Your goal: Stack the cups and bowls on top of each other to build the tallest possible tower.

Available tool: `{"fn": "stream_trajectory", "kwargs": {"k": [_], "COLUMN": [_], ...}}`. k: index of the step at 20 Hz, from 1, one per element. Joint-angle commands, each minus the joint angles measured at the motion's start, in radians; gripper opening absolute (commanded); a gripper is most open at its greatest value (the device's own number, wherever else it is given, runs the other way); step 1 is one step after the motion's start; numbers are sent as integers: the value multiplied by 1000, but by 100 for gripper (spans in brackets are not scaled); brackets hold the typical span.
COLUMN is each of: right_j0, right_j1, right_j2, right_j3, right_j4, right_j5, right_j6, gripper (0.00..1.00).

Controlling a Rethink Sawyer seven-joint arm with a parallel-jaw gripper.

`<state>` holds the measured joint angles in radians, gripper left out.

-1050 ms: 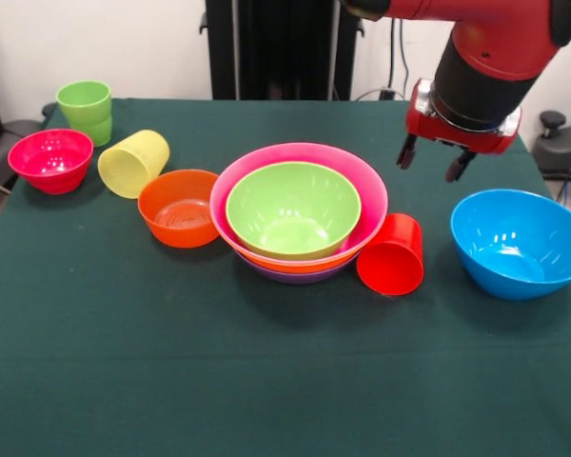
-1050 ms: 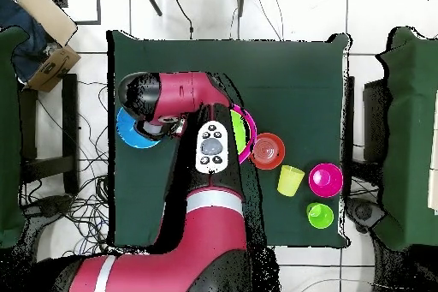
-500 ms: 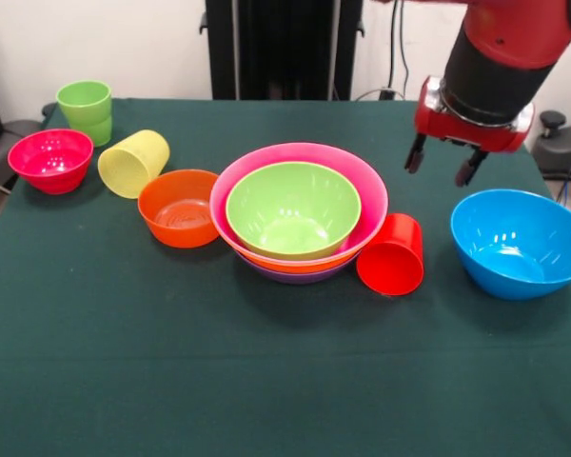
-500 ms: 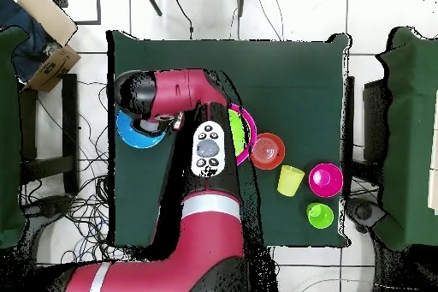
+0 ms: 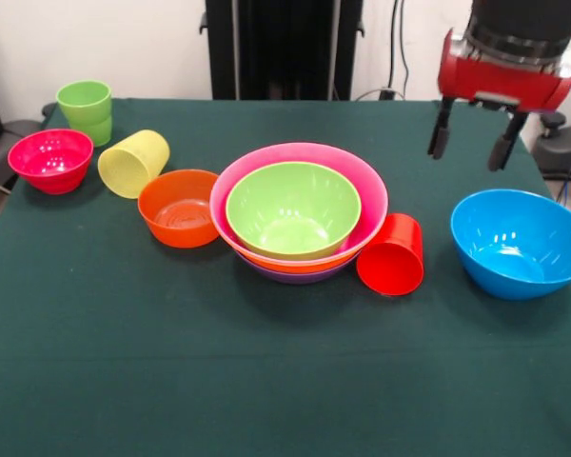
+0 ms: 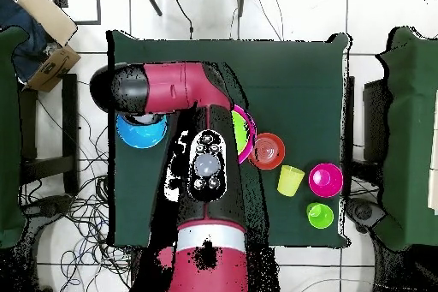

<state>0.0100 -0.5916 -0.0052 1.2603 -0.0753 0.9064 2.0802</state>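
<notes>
The tower [image 5: 300, 211] stands mid-table: nested big bowls with purple, orange and pink rims and a lime-green bowl [image 5: 293, 208] innermost. A red cup [image 5: 392, 254] lies on its side against the tower's right. The blue bowl [image 5: 520, 242] sits alone at the right. My gripper [image 5: 470, 143] hangs open and empty above and behind the blue bowl. A small red-orange bowl [image 5: 180, 207] touches the tower's left. Further left are a tipped pale yellow cup [image 5: 133, 163], a magenta bowl [image 5: 50, 160] and an upright green cup [image 5: 86, 110]. From overhead the arm hides most of the tower [image 6: 245, 131].
The table [image 5: 266, 381] is covered in dark green cloth. A black pedestal [image 5: 284, 48] stands behind it. A black chair base [image 5: 563, 143] sits off the right edge. In the overhead view a cardboard box [image 6: 47, 36] lies beyond the table's corner.
The gripper has risen and shifted right, from beside the red cup's far side to above the blue bowl's back rim. It stayed open. No cup or bowl has moved.
</notes>
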Motion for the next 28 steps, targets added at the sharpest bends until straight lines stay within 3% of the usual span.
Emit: {"fn": "stream_trajectory", "kwargs": {"k": [1, 9, 13, 18, 22, 24, 28], "right_j0": [3, -2, 15, 14, -6, -3, -8], "right_j1": [-59, -31, 40, 108, 200, 241, 280], "right_j2": [52, 64, 50, 65, 113, 108, 113], "right_j3": [111, 132, 55, -101, -290, -379, -456], "right_j4": [-71, -70, -94, -89, -108, -112, -102], "right_j5": [-131, -241, -236, -99, 55, 138, 185], "right_j6": [-38, -3, -10, -71, -195, -195, -197], "gripper": [100, 100, 100, 100, 100, 100, 100]}}
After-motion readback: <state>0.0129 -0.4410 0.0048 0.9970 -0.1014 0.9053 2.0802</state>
